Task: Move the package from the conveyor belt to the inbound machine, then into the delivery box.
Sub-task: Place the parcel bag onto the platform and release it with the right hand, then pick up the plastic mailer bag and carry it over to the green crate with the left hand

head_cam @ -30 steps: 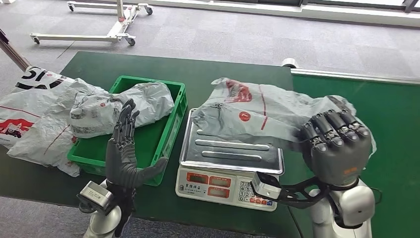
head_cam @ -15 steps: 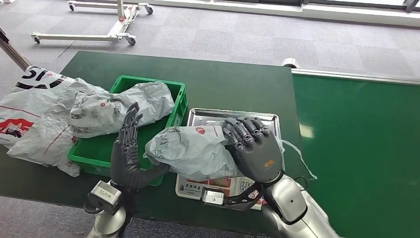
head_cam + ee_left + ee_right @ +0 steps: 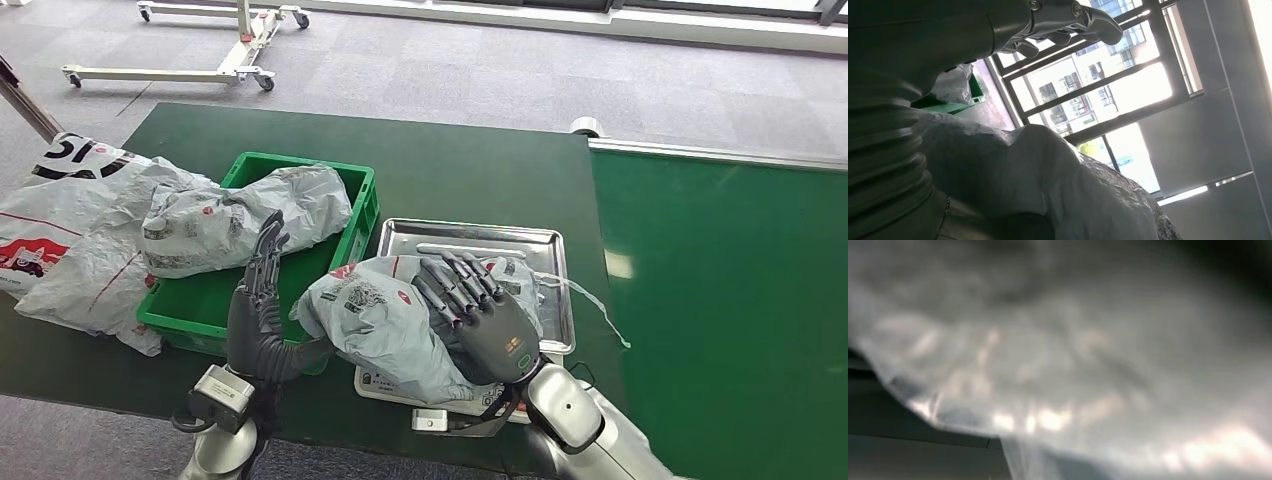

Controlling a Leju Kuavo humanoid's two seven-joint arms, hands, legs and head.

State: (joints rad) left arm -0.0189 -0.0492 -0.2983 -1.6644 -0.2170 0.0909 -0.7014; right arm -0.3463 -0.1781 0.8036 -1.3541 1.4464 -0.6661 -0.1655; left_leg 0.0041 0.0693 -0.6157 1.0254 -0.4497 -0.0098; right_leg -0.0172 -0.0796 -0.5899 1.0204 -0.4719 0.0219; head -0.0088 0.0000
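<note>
The right hand (image 3: 480,325) lies at the near edge of the table, laid on top of the grey package (image 3: 385,320), fingers spread across the crinkled plastic and pressing on it rather than wrapped around it. In the right wrist view the plastic is a close blur, and whether the thumb hooks under the bag cannot be told. The package sits on the scale (image 3: 470,300), the inbound machine, with its left end bulging out past the steel pan toward the green crate (image 3: 350,240). Just left of it stands the left hand (image 3: 262,320), upright, fingers straight and apart, holding nothing, its thumb reaching toward the bag's near left corner.

The weighing looks to be the step in hand, and the transfer to the crate comes after. To do it well, the package should rest wholly on the pan, so the overhanging end wants nudging right before the right hand lifts off. For the carry, a grasp from both sides seems wiser than a push from above, since the slack film will likely slip and sag. A loose strip of plastic trails right over the pan's rim and could snag.

Farther back, the crate already holds another grey bag (image 3: 245,225), leaving room mostly at its near end, so that is the place to aim for. More bags (image 3: 70,240) are heaped to the far left.
</note>
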